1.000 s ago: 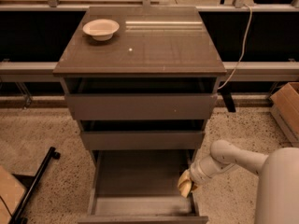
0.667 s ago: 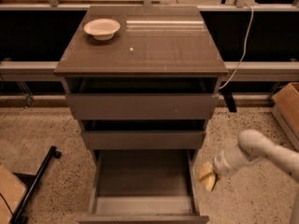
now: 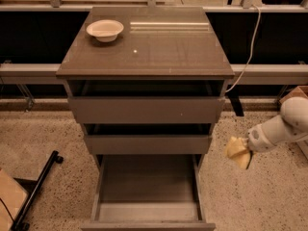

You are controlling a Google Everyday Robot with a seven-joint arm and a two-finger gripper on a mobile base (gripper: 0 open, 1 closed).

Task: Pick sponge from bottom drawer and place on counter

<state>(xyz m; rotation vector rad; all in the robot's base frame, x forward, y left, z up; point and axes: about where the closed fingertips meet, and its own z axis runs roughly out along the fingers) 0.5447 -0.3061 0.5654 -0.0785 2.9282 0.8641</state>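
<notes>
Though the bottom drawer (image 3: 147, 189) stood pulled out, its floor showed bare: no sponge seen there, nor on the counter (image 3: 163, 52). Placing was not done; pick uncertain (my judgement). The gripper (image 3: 239, 153) hung outside, at the drawer's 3 o'clock, grip state untellable. White bowl (image 3: 105, 30), counter's 10 o'clock, looked empty.

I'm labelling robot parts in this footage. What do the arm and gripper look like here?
The arm is smooth white, made of rounded tubular segments. The gripper, right of the open bottom drawer and above the floor, is white and blunt. No cables or markings show on either.
</notes>
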